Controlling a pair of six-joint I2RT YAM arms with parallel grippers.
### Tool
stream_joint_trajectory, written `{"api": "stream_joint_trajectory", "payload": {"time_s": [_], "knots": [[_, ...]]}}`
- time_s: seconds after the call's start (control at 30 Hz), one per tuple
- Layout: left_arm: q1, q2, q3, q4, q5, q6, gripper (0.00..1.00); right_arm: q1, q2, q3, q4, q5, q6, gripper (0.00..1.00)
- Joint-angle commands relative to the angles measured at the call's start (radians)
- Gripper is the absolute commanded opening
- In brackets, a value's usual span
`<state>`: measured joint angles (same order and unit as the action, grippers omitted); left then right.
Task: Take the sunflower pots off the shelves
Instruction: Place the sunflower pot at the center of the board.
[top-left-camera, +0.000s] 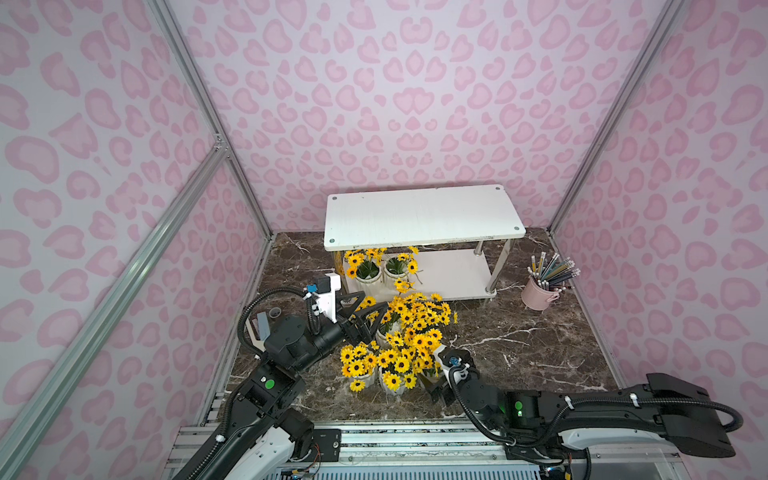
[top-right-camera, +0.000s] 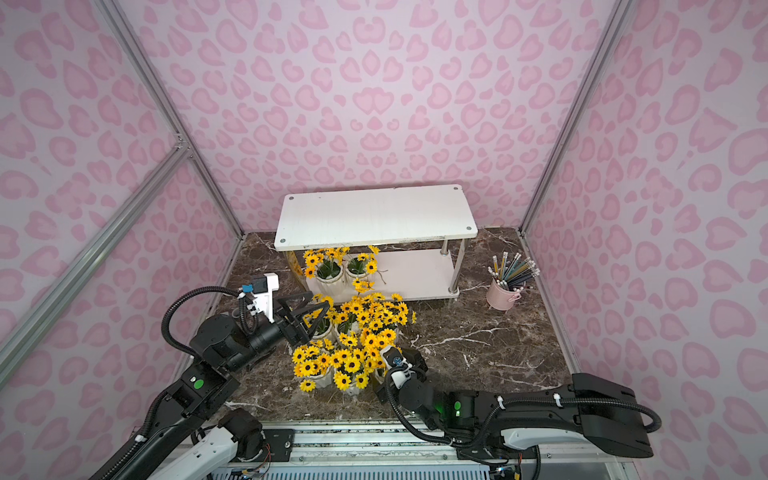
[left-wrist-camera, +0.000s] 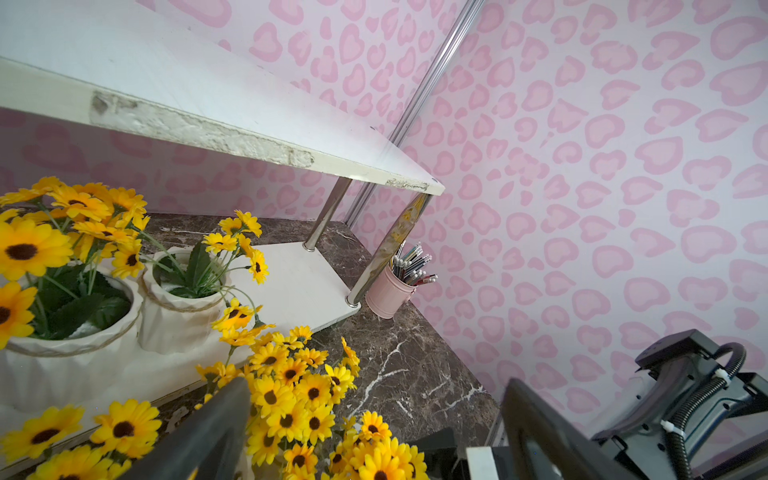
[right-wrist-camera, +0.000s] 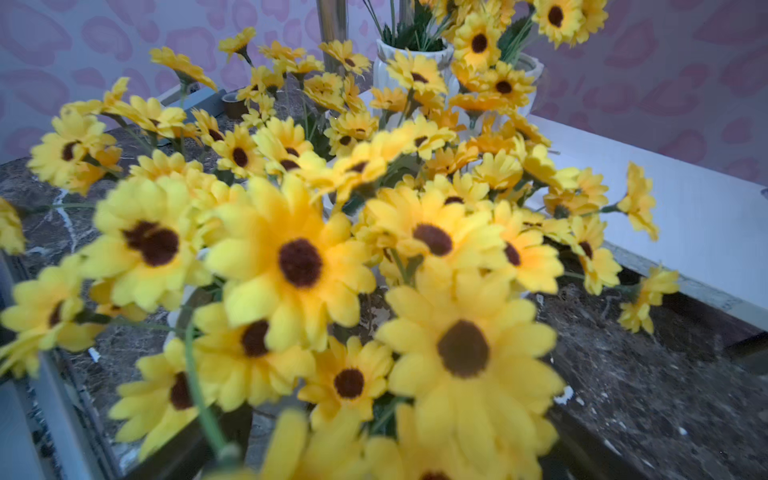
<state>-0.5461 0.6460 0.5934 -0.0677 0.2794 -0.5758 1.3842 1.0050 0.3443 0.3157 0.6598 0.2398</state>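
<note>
At the far side of the dark marble tabletop (top-left-camera: 519, 353), the shelves (top-left-camera: 422, 216) stand with their long axis running left to right along the back wall. They are two white boards, one above the other, on chrome legs, with bolt heads at the corners.

I count two sunflower pots (top-left-camera: 368, 282) on the lower board, side by side at its left end. Both are upright with their blooms pointing up. Each is a small white ribbed pot with yellow, dark-centred flowers and green leaves.

Just in front of the shelves, a tight cluster (top-left-camera: 409, 332) of more pots sits upright on the marble. Their blooms overlap so much that I cannot count them.

My left gripper (top-left-camera: 365, 313) is high above the cluster's far left edge with its jaws spread wide, gripping nothing I can see. My right gripper (top-left-camera: 436, 390) is at the cluster's near right edge, jaws also wide apart with blossoms between them, and I see no hold on a pot.

One pink bucket (top-left-camera: 538, 297) of pencils stands to the right of the shelves.
</note>
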Motion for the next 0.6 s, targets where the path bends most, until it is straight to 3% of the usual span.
{"api": "stream_joint_trajectory", "payload": {"time_s": [0.0,0.2,0.27,0.4,0.43,0.57], "knots": [[0.0,-0.008,0.014,-0.008,-0.019,0.004,0.97,0.016,-0.069,0.054,-0.147,0.027,-0.043,0.99],[0.0,-0.04,-0.005,-0.015,-0.036,-0.021,0.97,-0.011,-0.186,0.096,-0.113,0.057,-0.151,0.99],[0.0,-0.046,-0.014,-0.013,-0.041,-0.033,0.97,-0.096,-0.19,0.124,-0.108,0.005,-0.165,0.99],[0.0,-0.05,-0.036,-0.008,-0.055,-0.062,0.97,-0.391,-0.118,0.189,-0.087,-0.232,-0.145,0.99],[0.0,-0.053,-0.042,-0.01,-0.058,-0.066,0.97,-0.468,-0.085,0.197,-0.05,-0.302,-0.153,0.91],[0.0,-0.069,-0.053,-0.022,-0.08,-0.077,0.97,-0.614,0.06,0.244,0.054,-0.381,-0.134,0.7]]}}
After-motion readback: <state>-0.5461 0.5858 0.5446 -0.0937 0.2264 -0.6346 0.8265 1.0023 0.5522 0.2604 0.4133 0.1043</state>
